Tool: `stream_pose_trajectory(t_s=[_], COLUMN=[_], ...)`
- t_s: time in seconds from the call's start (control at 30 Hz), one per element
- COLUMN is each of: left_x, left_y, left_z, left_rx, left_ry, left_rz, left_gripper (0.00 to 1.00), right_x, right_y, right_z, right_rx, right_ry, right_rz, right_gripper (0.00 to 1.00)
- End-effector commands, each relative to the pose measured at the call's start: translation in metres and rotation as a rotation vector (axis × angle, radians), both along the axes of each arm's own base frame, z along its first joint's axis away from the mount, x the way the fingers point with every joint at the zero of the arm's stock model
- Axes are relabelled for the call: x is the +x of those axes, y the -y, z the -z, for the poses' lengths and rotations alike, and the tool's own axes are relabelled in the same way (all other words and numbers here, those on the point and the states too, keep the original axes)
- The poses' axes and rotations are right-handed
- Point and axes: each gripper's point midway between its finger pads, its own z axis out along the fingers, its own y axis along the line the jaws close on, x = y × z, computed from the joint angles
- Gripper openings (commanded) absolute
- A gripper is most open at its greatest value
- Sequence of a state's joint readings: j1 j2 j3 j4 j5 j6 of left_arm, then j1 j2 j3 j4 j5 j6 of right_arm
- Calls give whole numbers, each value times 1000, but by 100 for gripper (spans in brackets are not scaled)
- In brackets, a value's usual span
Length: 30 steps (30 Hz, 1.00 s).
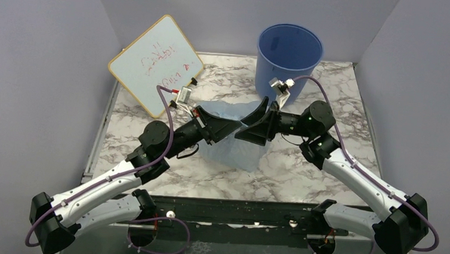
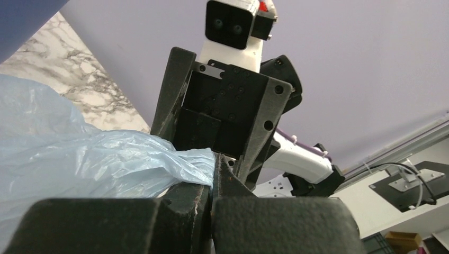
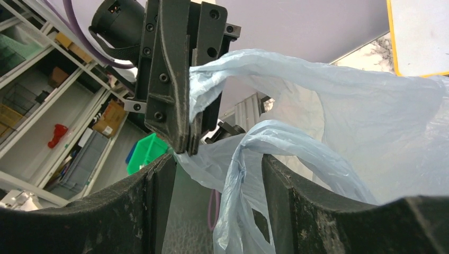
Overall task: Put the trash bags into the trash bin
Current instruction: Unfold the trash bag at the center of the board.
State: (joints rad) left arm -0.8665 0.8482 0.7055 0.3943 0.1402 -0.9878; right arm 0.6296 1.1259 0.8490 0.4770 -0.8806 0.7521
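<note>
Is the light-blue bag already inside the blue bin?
No, the bag is outside the bin, in front of it, gripped by the shut left pincer.

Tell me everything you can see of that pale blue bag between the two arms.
The trash bag is thin, translucent light-blue plastic, crinkled and floppy. It is bunched up between the two arms, on the near side of the blue bin, not in it. The left gripper is shut on one edge of it. A twisted loop of it passes loosely between the fingers of the open right gripper.

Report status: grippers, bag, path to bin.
Left gripper shut on trash bag. Right gripper open, straddling bag loop. Bag short of trash bin. Nothing blocking.
</note>
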Motion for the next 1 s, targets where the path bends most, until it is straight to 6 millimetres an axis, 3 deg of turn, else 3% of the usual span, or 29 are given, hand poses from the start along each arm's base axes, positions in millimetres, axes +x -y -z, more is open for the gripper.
stream_pose_trajectory(t_s=[0.0, 0.2, 0.3, 0.43, 0.6, 0.83, 0.9, 0.97], left_x=[-6, -7, -7, -7, -7, -11, -12, -12], left_y=[-11, -9, -2, -3, -6, -7, -9, -12], left_z=[-23, -22, -18, -20, -23, -22, -25, -24], left_rx=[-105, -174, -176, -200, -215, -207, -200, -176], left_ry=[33, 16, 12, 25, 44, 58, 75, 78], left_rz=[-14, 9, 29, 19, 10, 17, 12, -3], left_gripper=[0, 0, 0, 0, 0, 0, 8, 30], right_x=[-9, -27, -19, -27, -31, -19, -11, -7], right_y=[-1, 3, -6, -13, -17, -18, -17, -14], right_z=[-14, -35, -29, -25, -22, -9, -6, -5], right_rx=[39, 192, 158, 113, 106, 34, 3, -11], right_ry=[37, 87, 56, 80, 110, 117, 120, 123], right_rz=[-42, -101, -75, -129, -134, -72, -14, 33], right_gripper=[66, 68, 67, 63, 46, 23, 13, 7])
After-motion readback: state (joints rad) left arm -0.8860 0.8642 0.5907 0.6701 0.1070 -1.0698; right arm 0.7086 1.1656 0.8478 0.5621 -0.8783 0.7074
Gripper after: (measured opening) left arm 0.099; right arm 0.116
